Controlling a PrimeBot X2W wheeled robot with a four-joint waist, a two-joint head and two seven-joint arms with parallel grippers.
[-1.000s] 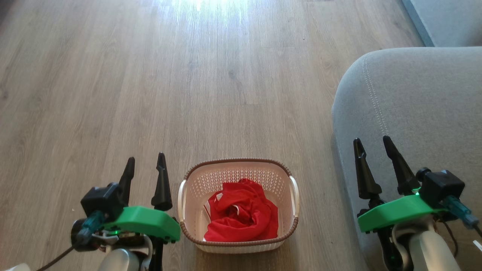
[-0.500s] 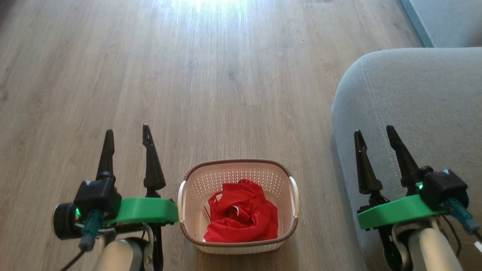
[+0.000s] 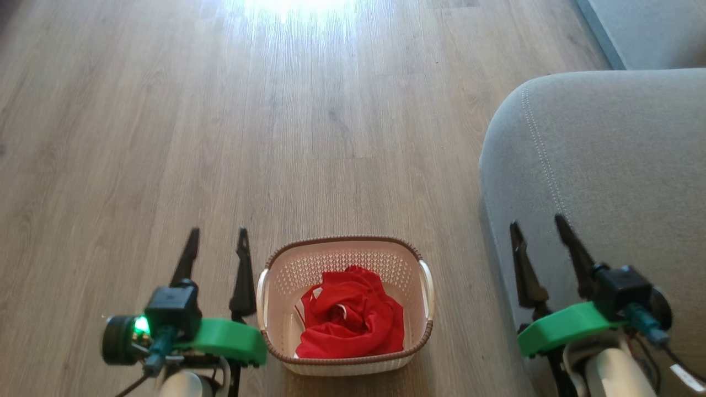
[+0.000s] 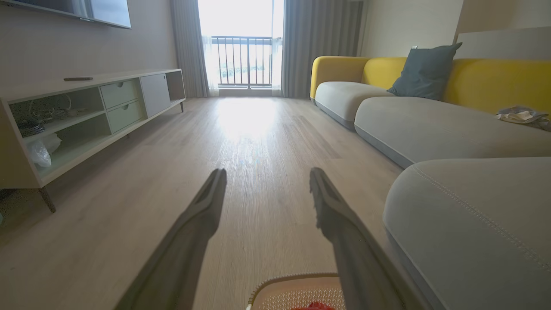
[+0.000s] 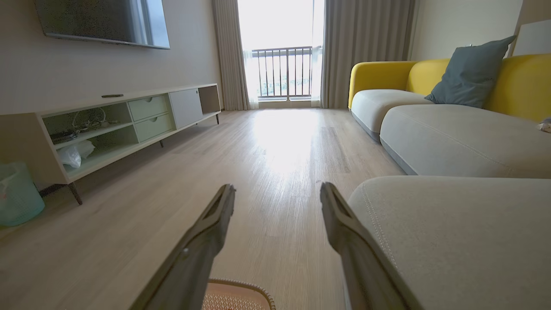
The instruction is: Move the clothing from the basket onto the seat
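**Clothing in basket on floor; both sets of jaws spread and holding nothing**

Clothing (image 3: 350,320): a crumpled red heap with small white details, lying inside the basket (image 3: 342,240). It fills the nearer half of the basket and stays below the brown rim. Individual garments cannot be told apart in the heap.

Basket: upright on the wooden floor (image 3: 276,110), between the two arms in the head view. It stands near the seat (image 3: 618,154), which is on the robot's right, with a strip of floor between them.

Left gripper (image 3: 218,231): just beside the basket's left handle, above the floor, fingers pointing away from the robot. The jaws are spread, with nothing between them. The left wrist view shows bare floor through the gap and the basket rim at the bottom edge.

Right gripper (image 3: 538,221): over the near edge of the seat, to the right of the basket. The jaws are spread and hold nothing. In the right wrist view the right finger lies in front of the seat's rounded corner.

Seat: the grey upholstery is bare where visible, and the double stitch line runs along its edge.
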